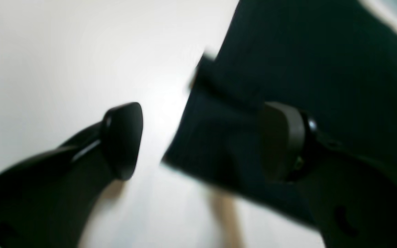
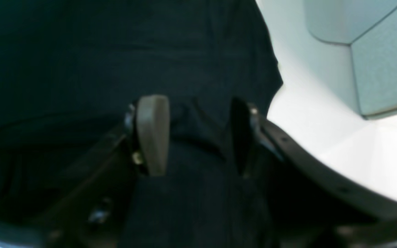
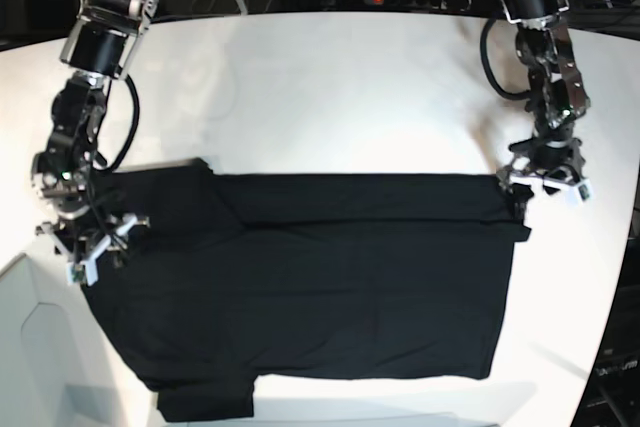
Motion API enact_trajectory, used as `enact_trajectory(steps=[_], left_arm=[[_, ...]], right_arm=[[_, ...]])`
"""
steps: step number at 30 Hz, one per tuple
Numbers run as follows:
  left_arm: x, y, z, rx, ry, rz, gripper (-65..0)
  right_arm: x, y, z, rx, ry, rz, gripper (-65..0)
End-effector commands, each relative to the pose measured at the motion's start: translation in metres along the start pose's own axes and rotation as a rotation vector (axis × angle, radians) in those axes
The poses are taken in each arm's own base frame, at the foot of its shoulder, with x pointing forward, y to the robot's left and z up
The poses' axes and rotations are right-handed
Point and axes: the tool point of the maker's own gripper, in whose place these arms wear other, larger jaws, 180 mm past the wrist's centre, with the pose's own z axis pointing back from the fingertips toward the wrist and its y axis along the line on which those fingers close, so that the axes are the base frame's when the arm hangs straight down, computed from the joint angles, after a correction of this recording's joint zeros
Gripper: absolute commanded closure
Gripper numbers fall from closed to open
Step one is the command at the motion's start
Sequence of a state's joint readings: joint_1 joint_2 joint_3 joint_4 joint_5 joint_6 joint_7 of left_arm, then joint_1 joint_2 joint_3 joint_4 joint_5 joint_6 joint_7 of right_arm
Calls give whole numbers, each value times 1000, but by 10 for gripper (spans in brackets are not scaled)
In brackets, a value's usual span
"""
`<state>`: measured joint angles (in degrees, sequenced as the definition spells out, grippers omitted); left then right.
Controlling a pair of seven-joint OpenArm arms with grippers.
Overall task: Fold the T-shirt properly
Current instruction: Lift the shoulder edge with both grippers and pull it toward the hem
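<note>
A white worktop (image 3: 340,87) carries the black T-shirt (image 3: 330,287), spread flat with its upper strip folded over. The left claw (image 1: 198,141) gapes wide at one top corner, the right claw (image 2: 198,136) stands open over the other; neither holds cloth.

Base cam high overhead, whole table (image 3: 330,97); both wrist cams close behind own jaws, shared T-shirt (image 3: 330,277).

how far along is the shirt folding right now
One fold looks done: the T-shirt lies flat on the white table with its top strip turned over. Nothing is in hand; the left gripper and right gripper stand open at its top corners. The remaining folds are left.
</note>
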<state>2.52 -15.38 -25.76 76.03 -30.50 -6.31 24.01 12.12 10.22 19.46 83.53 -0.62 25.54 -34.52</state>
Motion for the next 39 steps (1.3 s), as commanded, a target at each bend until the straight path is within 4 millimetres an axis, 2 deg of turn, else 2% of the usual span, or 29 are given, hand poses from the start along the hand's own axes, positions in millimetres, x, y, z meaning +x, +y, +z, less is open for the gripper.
enact_trajectory(steps=[1,4,8,13,18,22,24,25,28,37,39], left_arm=[[15,0,-1,-9,-42,-6,-498],[-2,4,-6,3,-4,15,-498],[-16,10,-10,20,32,36,-496],[-22,-8,-17,-19,54,17,-471],[-32,-17,-20,-37,83,4,-264],[-41,-12,-25,-22,110,24,-93],[-49,-6,-27,-8,132,34,-16],[-53,-3,-27,-1,141,38,0],[-54,0,-27,5,144,39,-9],[-54,2,-24,8,144,33,-3],[-54,3,-24,10,145,32,-3]], right_arm=[[19,-7,6,-19,-62,9,-345],[8,-6,12,-19,-47,17,-372],[-9,-10,15,-25,-12,21,-377],[-34,-43,23,-91,41,-11,-377],[-69,-75,21,-134,132,-53,-377],[-80,-85,17,-141,109,-67,-377],[-92,-90,16,-146,121,-86,-377],[-98,-93,16,-150,134,-95,-377],[-116,-99,16,-157,174,-123,-377],[-137,-94,19,-141,220,-120,-369],[-140,-92,20,-138,231,-120,-331]])
